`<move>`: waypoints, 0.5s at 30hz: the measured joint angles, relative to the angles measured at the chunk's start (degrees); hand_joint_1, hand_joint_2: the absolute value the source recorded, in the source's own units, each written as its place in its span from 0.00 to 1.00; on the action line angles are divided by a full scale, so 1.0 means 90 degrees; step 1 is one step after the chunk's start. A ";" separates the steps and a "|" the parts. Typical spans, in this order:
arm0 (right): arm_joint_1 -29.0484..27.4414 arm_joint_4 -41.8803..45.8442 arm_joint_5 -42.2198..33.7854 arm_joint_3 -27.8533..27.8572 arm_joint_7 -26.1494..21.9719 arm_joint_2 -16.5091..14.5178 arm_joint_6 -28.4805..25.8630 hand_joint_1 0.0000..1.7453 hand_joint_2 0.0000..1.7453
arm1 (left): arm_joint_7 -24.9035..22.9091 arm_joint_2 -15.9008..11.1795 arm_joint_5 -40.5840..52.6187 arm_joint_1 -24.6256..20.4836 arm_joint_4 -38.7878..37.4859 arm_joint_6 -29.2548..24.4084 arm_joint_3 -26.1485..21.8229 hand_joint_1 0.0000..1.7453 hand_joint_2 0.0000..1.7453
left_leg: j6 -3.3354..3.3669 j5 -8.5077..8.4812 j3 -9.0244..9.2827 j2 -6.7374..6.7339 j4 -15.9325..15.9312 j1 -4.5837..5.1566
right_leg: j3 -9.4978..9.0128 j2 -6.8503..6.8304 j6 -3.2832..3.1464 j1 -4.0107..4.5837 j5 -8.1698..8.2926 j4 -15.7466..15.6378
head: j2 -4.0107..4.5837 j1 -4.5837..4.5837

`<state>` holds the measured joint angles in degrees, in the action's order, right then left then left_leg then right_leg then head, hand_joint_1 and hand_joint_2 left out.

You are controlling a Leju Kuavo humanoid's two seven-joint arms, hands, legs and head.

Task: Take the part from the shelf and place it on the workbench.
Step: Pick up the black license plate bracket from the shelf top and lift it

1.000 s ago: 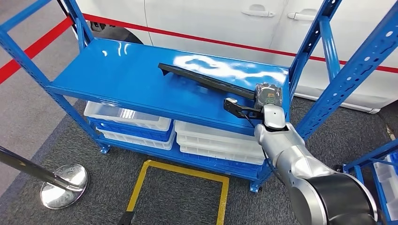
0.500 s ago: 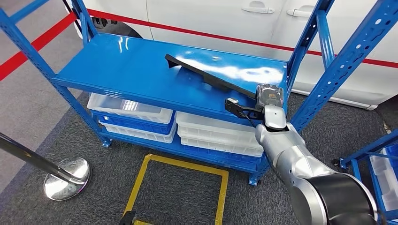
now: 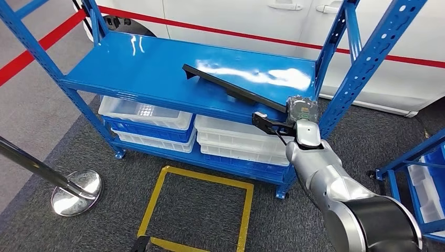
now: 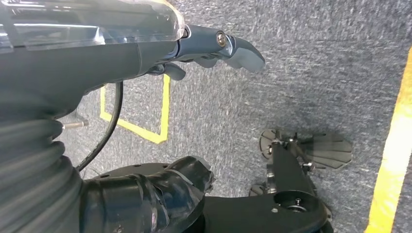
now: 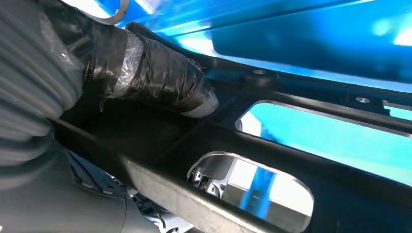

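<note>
Right robot hand (image 3: 300,113) grips the near right end of the long black part (image 3: 231,89), which slants far-left across the blue shelf (image 3: 131,68); left robot hand (image 4: 214,46) hangs empty, fingers apart, over carpet.

I count one long black part (image 3: 231,86) on the blue shelf (image 3: 136,68). Below it I see two stacks of white and blue trays (image 3: 147,123), side by side. One chrome stanchion base (image 3: 76,191) stands on the carpet. One yellow taped square (image 3: 197,207) marks the floor.
</note>
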<state>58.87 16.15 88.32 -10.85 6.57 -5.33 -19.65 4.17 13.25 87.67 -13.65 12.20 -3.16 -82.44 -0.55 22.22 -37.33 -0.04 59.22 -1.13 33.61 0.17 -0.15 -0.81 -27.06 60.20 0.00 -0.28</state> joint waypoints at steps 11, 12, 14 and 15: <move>-0.0009 0.0005 0.0019 0.0029 0.0003 -0.0002 -0.0063 1.00 1.00 | -0.0007 -0.0006 0.0009 -0.0010 0.0000 -0.0004 0.0000 0.00 1.00 | 0.0030 0.0734 0.0574 0.0012 0.0342 0.0024 | 0.0587 -0.0028 -0.0125 0.0043 0.0538 -0.0010 | 0.0000 0.0008; -0.0012 0.0008 0.0019 0.0037 0.0003 -0.0003 -0.0064 1.00 1.00 | -0.0007 -0.0009 0.0012 -0.0017 0.0000 -0.0004 0.0000 0.00 1.00 | 0.0065 0.0722 0.0720 0.0014 0.0078 0.0048 | 0.0603 -0.0032 -0.0091 0.0041 0.0582 -0.0016 | 0.0000 0.0008; -0.0025 0.0010 0.0019 0.0049 0.0002 -0.0010 -0.0064 1.00 1.00 | -0.0007 -0.0013 0.0016 -0.0020 0.0000 -0.0004 0.0000 0.00 1.00 | 0.0114 0.0681 0.0739 0.0015 -0.0055 0.0085 | 0.0613 -0.0034 -0.0007 0.0025 0.0681 -0.0059 | 0.0000 0.0008; -0.0033 0.0009 0.0019 0.0055 0.0002 -0.0013 -0.0064 1.00 1.00 | -0.0007 -0.0013 0.0016 -0.0020 0.0000 -0.0004 0.0000 0.00 1.00 | 0.0154 0.0624 0.0725 0.0007 -0.0100 0.0072 | 0.0623 -0.0032 0.0032 0.0019 0.0709 -0.0072 | 0.0000 0.0009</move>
<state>58.57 16.23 88.50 -10.36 6.59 -5.44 -20.23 4.11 13.13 87.82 -13.83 12.20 -3.19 -82.44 0.84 27.84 -30.80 0.03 58.32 -0.48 39.22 -0.12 0.14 -0.64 -20.69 59.55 0.00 -0.21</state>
